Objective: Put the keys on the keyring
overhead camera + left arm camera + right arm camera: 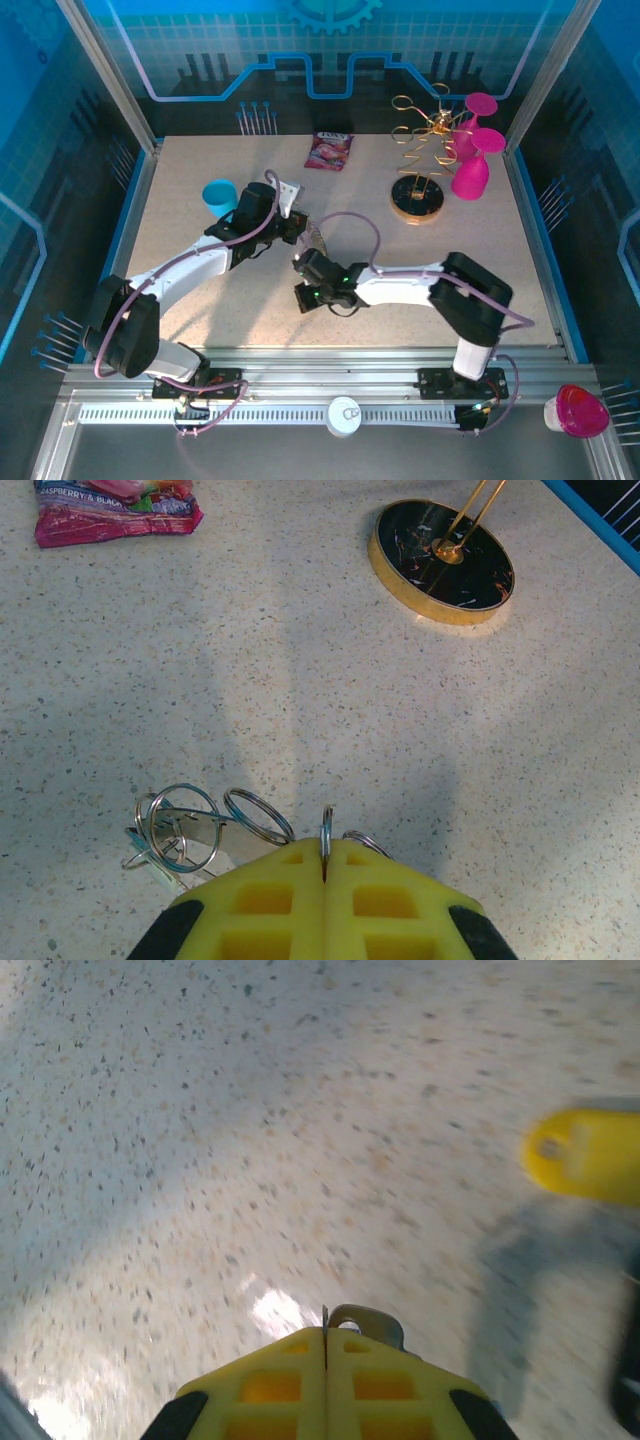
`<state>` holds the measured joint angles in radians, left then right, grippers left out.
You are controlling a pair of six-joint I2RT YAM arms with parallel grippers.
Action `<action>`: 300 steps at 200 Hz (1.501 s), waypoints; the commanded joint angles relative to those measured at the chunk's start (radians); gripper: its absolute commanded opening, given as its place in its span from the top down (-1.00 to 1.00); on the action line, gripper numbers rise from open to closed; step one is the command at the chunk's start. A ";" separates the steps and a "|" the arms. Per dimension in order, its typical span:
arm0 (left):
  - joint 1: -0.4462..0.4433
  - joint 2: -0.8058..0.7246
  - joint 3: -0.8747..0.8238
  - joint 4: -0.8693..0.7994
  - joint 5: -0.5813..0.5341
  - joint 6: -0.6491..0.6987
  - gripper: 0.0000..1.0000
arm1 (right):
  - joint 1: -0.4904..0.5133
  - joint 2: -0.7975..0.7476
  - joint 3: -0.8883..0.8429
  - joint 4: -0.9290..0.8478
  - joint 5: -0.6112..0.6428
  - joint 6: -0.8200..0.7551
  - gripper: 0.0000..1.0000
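Two claws meet well to the left of the gold rack's round base, the right one low over the speckled bench, the left one well above it. Furthest left of that base stands a blue cup. Nearer to the base, the left claw has its yellow fingers pressed together on the keyring, a string of linked silver rings. One ring is nipped edge-on between the tips, while the others trail off on the side away from the base and hang in the air. Next comes the right claw, also left of the base and a little closer to the arms' mounts. It is closed tight too, with a small bent metal piece poking out between its tips; whether that is a key or a ring I cannot tell. One of the keys, a blurred yellow head, is near this claw. A pink sweet packet lies left of the base and further back, and two pink goblets are just right of it.
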<state>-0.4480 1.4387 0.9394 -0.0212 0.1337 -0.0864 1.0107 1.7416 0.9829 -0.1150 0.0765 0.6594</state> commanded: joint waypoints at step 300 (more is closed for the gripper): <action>-0.001 -0.068 -0.023 -0.027 0.078 0.183 1.00 | -0.449 -0.007 0.021 -0.326 -0.099 -0.274 0.66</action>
<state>-0.4480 1.3937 0.9119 -0.0444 0.1959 0.0814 0.5743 1.7153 0.9802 -0.4362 -0.0086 0.3908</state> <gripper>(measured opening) 0.048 0.170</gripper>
